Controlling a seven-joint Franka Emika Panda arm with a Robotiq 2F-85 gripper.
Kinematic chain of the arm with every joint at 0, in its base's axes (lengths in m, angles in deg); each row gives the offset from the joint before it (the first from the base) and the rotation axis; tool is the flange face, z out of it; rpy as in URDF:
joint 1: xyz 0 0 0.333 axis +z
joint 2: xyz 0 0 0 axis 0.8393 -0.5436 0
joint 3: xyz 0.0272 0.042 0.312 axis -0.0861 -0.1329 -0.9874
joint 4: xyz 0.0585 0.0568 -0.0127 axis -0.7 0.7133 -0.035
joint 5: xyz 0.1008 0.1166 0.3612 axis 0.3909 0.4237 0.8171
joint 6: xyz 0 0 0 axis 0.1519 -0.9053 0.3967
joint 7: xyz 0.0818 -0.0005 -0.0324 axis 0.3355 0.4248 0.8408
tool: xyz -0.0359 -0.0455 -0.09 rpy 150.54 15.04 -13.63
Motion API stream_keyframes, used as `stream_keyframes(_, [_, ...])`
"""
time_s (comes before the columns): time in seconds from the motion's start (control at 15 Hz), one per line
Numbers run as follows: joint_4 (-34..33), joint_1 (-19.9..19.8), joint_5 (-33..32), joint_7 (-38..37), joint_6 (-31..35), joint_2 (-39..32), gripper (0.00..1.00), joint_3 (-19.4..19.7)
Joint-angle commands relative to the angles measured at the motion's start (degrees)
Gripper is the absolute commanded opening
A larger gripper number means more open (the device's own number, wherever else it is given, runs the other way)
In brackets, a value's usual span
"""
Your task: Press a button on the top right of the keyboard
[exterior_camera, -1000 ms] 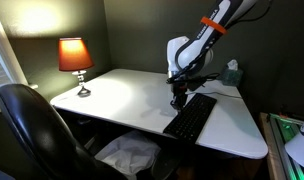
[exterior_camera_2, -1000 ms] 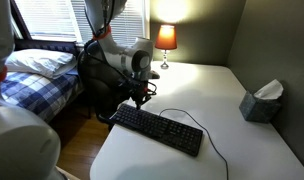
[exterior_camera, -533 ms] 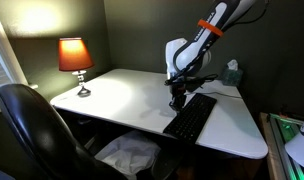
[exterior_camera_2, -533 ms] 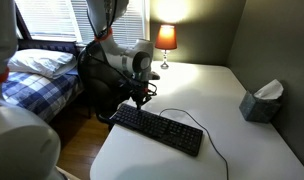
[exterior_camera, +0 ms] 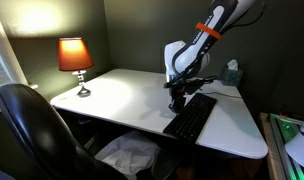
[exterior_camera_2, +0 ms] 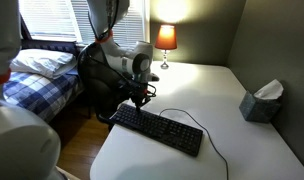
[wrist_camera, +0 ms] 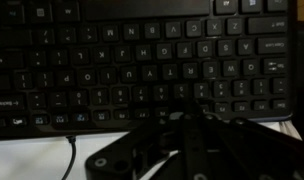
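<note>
The black keyboard (exterior_camera: 192, 118) lies on the white table (exterior_camera: 117, 95), and it shows in both exterior views (exterior_camera_2: 162, 130). A thin black cable (exterior_camera_2: 218, 152) runs from it. My gripper (exterior_camera: 178, 101) points straight down over the keyboard's end nearest the office chair, at or just above the keys (exterior_camera_2: 139, 101). In the wrist view the keys (wrist_camera: 142, 60) fill the upper part of the frame. The dark fingers come in from the bottom and meet over the row next to the keyboard's edge (wrist_camera: 189, 112). The gripper looks shut and holds nothing. Whether it touches a key is unclear.
A lit lamp (exterior_camera: 75, 58) stands at the table's far corner. A tissue box (exterior_camera: 229, 73) sits near the wall beyond the keyboard. A black office chair (exterior_camera: 32, 130) stands by the table. A bed (exterior_camera_2: 37, 70) lies beside the robot's base.
The arm's upper links have shifted slightly. The gripper stays over the same end of the keyboard. Nothing else has moved.
</note>
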Motion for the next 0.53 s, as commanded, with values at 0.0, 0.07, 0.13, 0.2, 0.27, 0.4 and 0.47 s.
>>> stream_keyframes(0.0, [-0.94,0.51,-0.07,-0.84,0.62,-1.71,0.0,-0.1])
stream_keyframes(0.07, [-1.01,0.48,-0.06,-0.84,0.67,-1.81,0.0,-0.08])
stream_keyframes(0.13, [-1.03,0.47,-0.13,-0.86,0.86,-1.89,0.0,-0.01])
stream_keyframes(0.2, [-0.99,0.47,-0.16,-0.85,0.95,-1.91,0.0,0.01])
stream_keyframes(0.27, [-0.96,0.42,-0.13,-0.81,1.08,-1.96,0.0,0.04])
stream_keyframes(0.4, [-0.89,0.28,-0.06,-0.67,1.18,-2.04,0.0,0.08])
stream_keyframes(0.47, [-0.87,0.2,-0.02,-0.56,1.14,-2.02,0.0,0.08])
